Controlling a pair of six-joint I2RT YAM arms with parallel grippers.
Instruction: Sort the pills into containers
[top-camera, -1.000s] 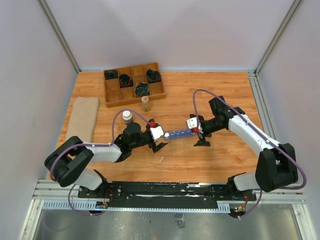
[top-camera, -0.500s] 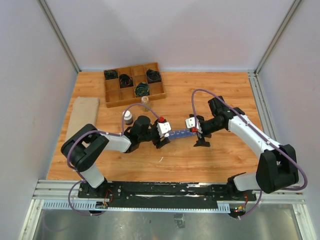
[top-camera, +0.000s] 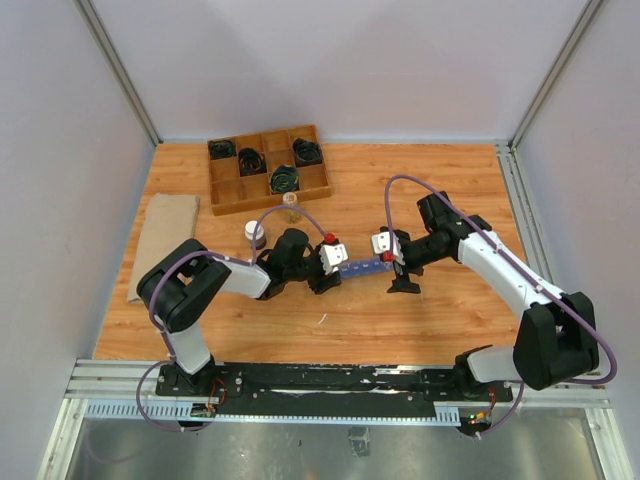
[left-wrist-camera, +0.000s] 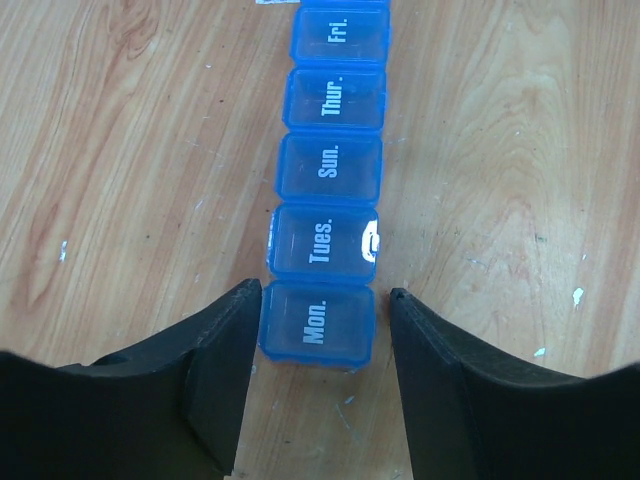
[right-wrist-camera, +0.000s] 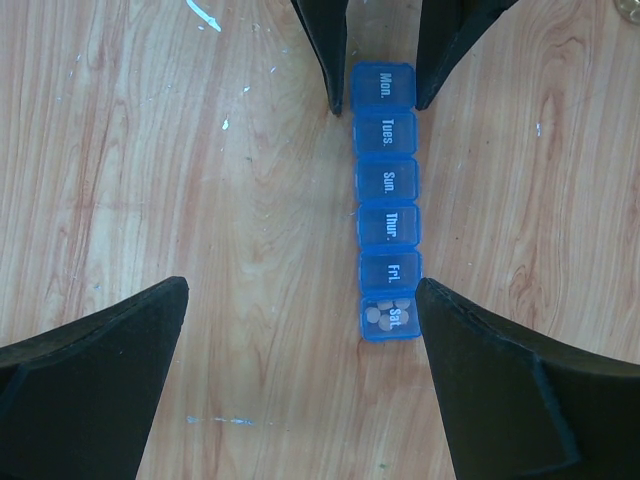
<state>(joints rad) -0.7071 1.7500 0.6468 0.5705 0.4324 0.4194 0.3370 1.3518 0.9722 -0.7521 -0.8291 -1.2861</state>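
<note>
L gripper (left-wrist-camera: 322, 300) straddles the Mon. end of the organizer strip (left-wrist-camera: 330, 170), jaws narrowly apart, nothing clamped yet. Close evenly & centred so the strip doesn't skew. R gripper (right-wrist-camera: 302, 290), at the strip's 3 o'clock end in top view, gapes wide, empty. Only the R wrist cam shows pills (right-wrist-camera: 385, 314) in the Sat. cell; L cam cuts off at Fri.

Left tool (left-wrist-camera: 325, 292) parted, right tool (right-wrist-camera: 302, 286) spread wide

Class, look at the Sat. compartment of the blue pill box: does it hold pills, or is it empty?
Not empty: several small round pills show inside the Sat. compartment in the right wrist view.
</note>
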